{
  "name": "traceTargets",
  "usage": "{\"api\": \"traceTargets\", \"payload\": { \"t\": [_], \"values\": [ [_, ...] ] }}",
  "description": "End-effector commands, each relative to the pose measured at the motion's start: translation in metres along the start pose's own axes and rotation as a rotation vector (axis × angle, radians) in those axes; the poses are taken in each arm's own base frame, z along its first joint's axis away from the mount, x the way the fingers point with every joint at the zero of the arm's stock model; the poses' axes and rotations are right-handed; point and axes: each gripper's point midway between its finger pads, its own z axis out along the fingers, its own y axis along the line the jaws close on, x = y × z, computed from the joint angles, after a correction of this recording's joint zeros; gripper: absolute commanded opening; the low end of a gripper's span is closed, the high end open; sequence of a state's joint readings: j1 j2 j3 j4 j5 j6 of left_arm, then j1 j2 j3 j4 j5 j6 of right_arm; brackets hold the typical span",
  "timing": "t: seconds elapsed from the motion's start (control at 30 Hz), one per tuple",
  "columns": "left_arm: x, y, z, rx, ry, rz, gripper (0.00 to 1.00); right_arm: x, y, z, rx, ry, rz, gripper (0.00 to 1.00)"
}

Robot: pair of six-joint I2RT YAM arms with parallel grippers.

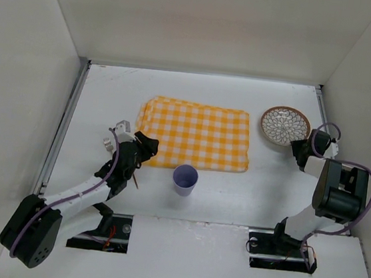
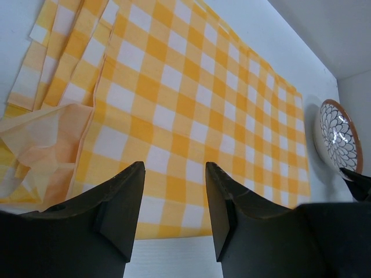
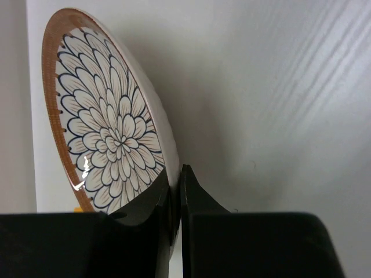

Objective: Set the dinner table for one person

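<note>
Nearest me, left arm (image 1: 75,197) and right arm (image 1: 330,189) rise from the near edge of the tabletop (image 1: 103,96). The left jaws hang released over the near-left corner of the checked cloth (image 1: 199,134), arm stretched forward; only its wrist view shows that corner crumpled. The right jaws clench the near rim of the plate (image 1: 285,125), near the right rail (image 1: 321,107). A cup (image 1: 185,179) stands off the cloth's near edge.

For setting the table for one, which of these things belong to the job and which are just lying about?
Job: table, checked cloth, plate, cup, the fork left of the cloth.
Lying about: nothing sure.
</note>
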State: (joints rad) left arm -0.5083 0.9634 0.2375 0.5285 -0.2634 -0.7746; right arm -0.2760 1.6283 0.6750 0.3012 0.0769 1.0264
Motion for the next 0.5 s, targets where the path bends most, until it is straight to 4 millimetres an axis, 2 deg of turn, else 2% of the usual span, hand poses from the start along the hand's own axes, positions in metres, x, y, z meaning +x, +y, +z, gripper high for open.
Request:
{"api": "traceTargets", "payload": {
  "t": [0.0,0.07,0.2,0.23,0.33,0.4,0.47],
  "values": [
    [-0.008,-0.005,0.001,0.025,-0.038,-0.024,0.44,-0.014,0.022,-0.012,-0.118,-0.042,0.026,0.07],
    [-0.008,-0.004,0.002,0.023,-0.038,-0.025,0.44,-0.025,0.036,-0.026,-0.174,-0.074,0.043,0.06],
    [-0.008,-0.004,0.002,0.025,-0.036,-0.033,0.44,-0.045,0.084,-0.071,-0.351,-0.113,0.046,0.05],
    [-0.009,-0.004,0.003,0.023,-0.038,-0.035,0.44,-0.044,0.101,-0.086,-0.411,-0.107,0.036,0.05],
    [-0.011,-0.001,0.002,0.021,-0.047,-0.045,0.45,-0.026,0.14,-0.118,-0.551,-0.045,-0.01,0.06],
    [-0.015,-0.004,-0.001,0.037,-0.058,-0.054,0.46,-0.001,0.161,-0.138,-0.623,0.016,-0.044,0.06],
    [-0.019,-0.006,-0.003,0.046,-0.074,-0.06,0.46,0.034,0.179,-0.155,-0.688,0.104,-0.1,0.06]
  ]
}}
